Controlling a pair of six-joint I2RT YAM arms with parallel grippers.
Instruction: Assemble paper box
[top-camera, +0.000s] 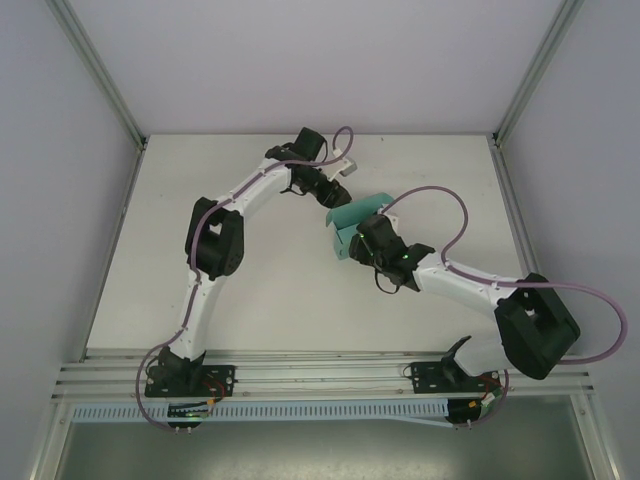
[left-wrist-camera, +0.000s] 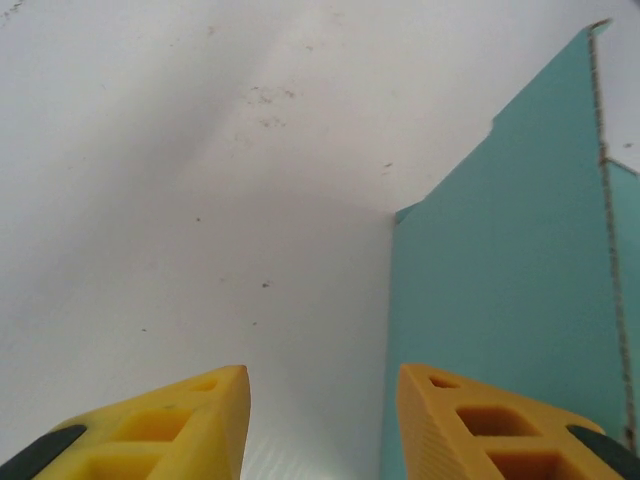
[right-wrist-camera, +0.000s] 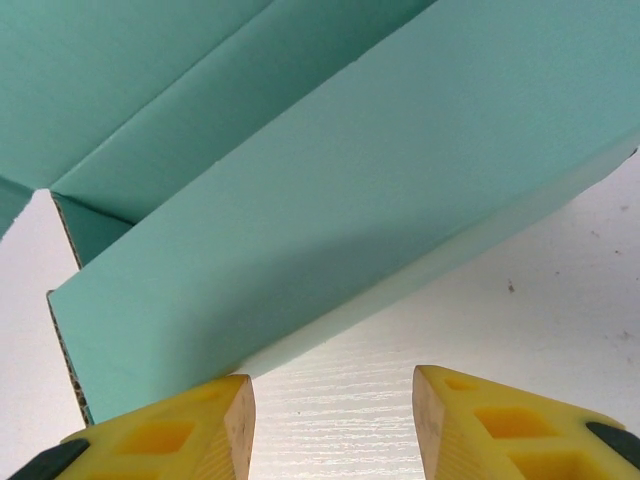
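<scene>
paper box (top-camera: 350, 220) is sitting partly folded mid tabletop (top-camera: 250, 300) | left gripper (left-wrist-camera: 322, 395) is hanging apart beside its wall, gripping nothing | right gripper (right-wrist-camera: 332, 395) is gaping too, box panel right ahead

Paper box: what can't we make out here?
- Top external: near side of the paper box hidden under the right arm; fold state unclear.
- Left wrist: box runs off the right edge beside the left tool.
- Right wrist: box cut by top and left edges; contact with the right tool unclear.
</scene>
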